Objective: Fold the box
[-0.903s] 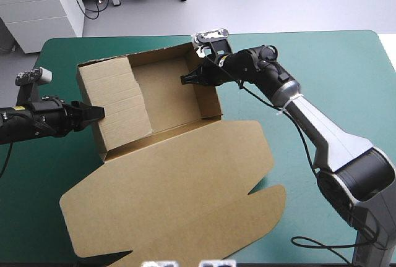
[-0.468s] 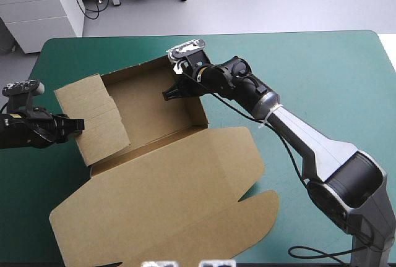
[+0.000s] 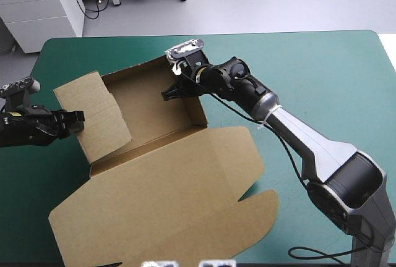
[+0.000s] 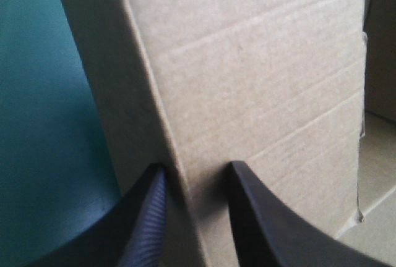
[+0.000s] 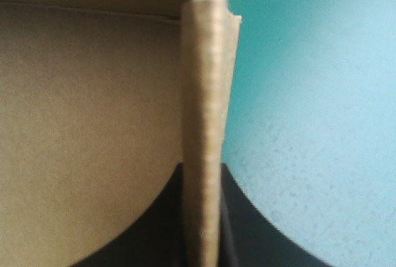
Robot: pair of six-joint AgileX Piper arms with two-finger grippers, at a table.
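Box [image 3: 154,109] slid left (lid [image 3: 167,199] flat); left gripper [image 3: 76,120] part open at end flap [image 3: 93,115], right gripper [image 3: 168,93] clamps right wall [image 3: 198,107].

The table [image 3: 371,94] wears a teal-green cover [image 3: 322,63], lying smooth and flat from one round to four o'clock. Its far corners, at eleven and one o'clock, are rounded. More cover shows at seven o'clock.

The brown box [image 3: 154,103] before me sits as an open tray on the table's far left part, walls raised. Its left end flap [image 3: 93,115] leans inward over the box, my part-open left gripper [image 4: 195,171] at its edge. My right gripper [image 5: 201,168] pinches the right wall, and the lid [image 3: 167,199] lies flat toward me.
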